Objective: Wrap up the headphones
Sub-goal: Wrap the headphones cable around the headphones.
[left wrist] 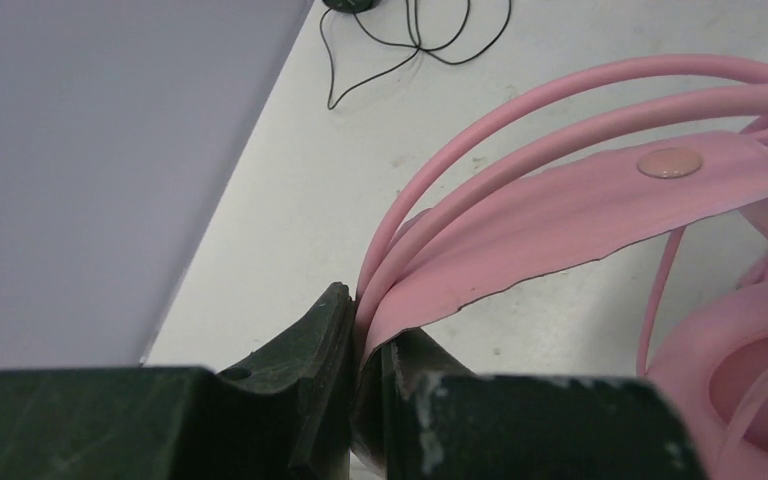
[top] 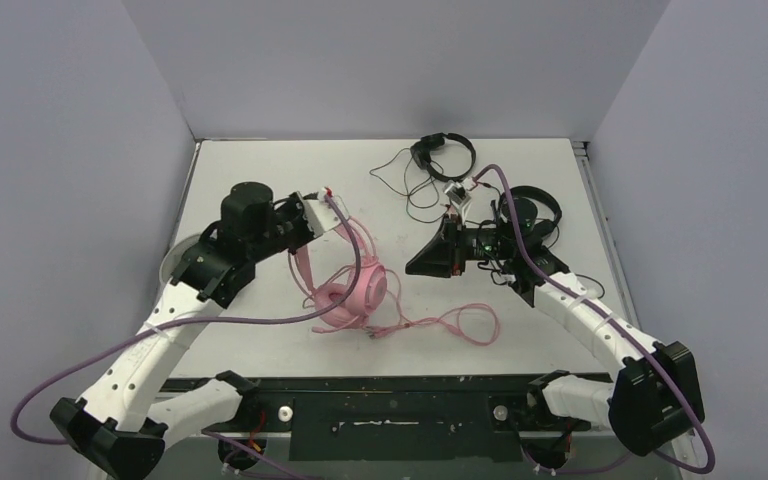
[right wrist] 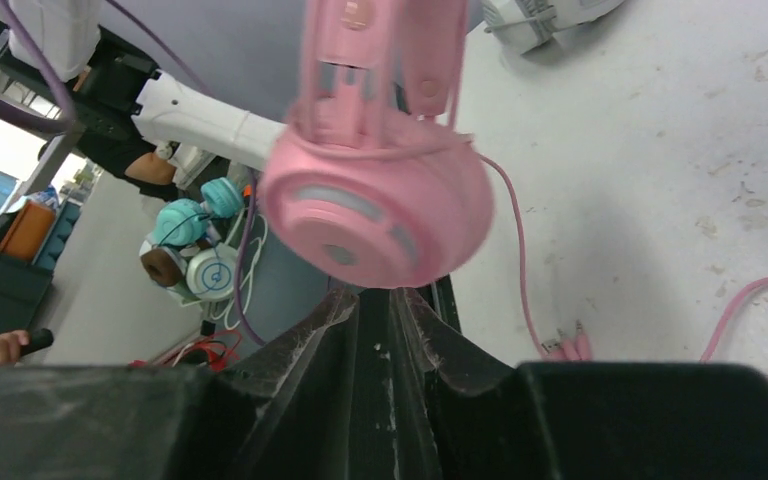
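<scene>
White tabletop holds two black headsets beyond the pink headset, left gripper clamping its band, right gripper barely parted.

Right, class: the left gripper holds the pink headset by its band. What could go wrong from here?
The left gripper pinches only the edge of the band, so the pink headset could slip or swing. Its cable lies in loose loops on the table and might snag the right gripper, close to the earcup.
</scene>
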Tool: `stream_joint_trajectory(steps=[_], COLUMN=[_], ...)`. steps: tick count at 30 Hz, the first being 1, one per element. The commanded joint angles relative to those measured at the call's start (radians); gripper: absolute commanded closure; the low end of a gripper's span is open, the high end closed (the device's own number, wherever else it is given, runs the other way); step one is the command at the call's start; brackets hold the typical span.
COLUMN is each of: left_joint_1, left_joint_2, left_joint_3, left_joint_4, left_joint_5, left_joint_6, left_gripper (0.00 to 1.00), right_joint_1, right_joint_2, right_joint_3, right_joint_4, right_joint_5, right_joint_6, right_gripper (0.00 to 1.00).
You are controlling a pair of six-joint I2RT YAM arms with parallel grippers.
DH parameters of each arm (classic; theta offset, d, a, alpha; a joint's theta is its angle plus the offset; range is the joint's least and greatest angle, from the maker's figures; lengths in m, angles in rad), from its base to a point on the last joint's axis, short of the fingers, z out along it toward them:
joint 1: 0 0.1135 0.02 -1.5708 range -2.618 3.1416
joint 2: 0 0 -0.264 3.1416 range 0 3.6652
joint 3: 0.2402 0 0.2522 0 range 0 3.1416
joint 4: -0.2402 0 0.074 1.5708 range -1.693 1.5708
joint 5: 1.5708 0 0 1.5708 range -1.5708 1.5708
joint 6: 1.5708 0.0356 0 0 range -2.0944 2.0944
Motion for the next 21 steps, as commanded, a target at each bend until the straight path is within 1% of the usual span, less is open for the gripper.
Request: stream_joint_trajectory(steps=[1, 3, 4, 5, 6, 7, 8, 9, 10, 12, 14, 15, 18, 20, 21], left_joint_1=[-0.095, -0.129, -0.132, -0.132, -0.132, -0.132, -0.128, -0.120, -0.105, -0.069, -0.053, -0.044, -0.026, -0.010, 0.006], left_joint_2=[0.033, 0.035, 0.036, 0.038, 0.043, 0.053, 0.064, 0.081, 0.099, 0.133, 0.156, 0.166, 0.190, 0.217, 0.230], left_joint_3=[0.027, 0.002, -0.004, -0.005, 0.001, 0.016, 0.037, 0.067, 0.098, 0.150, 0.173, 0.184, 0.219, 0.269, 0.299], left_joint_4=[0.131, 0.189, 0.204, 0.209, 0.206, 0.196, 0.186, 0.164, 0.144, 0.117, 0.125, 0.122, 0.090, 0.048, 0.017], left_joint_5=[-0.247, -0.307, -0.312, -0.307, -0.302, -0.291, -0.283, -0.264, -0.234, -0.172, -0.191, -0.203, -0.188, -0.201, -0.181], left_joint_6=[0.154, 0.164, 0.160, 0.157, 0.145, 0.119, 0.072, 0.023, -0.043, -0.182, -0.341, -0.413, -0.559, -0.664, -0.702], left_gripper=[1.00, 1.00, 1.00, 1.00, 1.00, 1.00, 1.00, 1.00, 1.00, 1.00, 1.00, 1.00, 1.00, 1.00, 1.00], right_joint_1=[0.033, 0.041, 0.038, 0.028, 0.018, 0.009, 0.001, -0.003, -0.009, -0.031, -0.046, -0.046, -0.048, -0.047, -0.047], right_joint_2=[0.027, 0.062, 0.074, 0.076, 0.066, 0.047, 0.024, -0.003, -0.016, -0.037, -0.059, -0.071, -0.103, -0.110, -0.110], right_joint_3=[0.054, 0.046, 0.046, 0.046, 0.046, 0.046, 0.048, 0.037, 0.018, -0.020, -0.055, -0.062, -0.079, -0.088, -0.088], right_joint_4=[0.186, 0.269, 0.283, 0.257, 0.191, 0.107, 0.000, -0.062, -0.080, -0.067, -0.038, -0.049, -0.101, -0.144, -0.172], right_joint_5=[-0.048, -0.048, -0.047, -0.036, -0.009, 0.034, 0.093, 0.183, 0.232, 0.287, 0.346, 0.387, 0.491, 0.540, 0.569], right_joint_6=[0.206, 0.297, 0.304, 0.272, 0.207, 0.109, 0.013, -0.061, -0.090, -0.087, -0.070, -0.084, -0.128, -0.150, -0.161], right_gripper=[0.79, 0.80, 0.80, 0.80, 0.79, 0.77, 0.76, 0.75, 0.75, 0.75, 0.73, 0.72, 0.66, 0.61, 0.61])
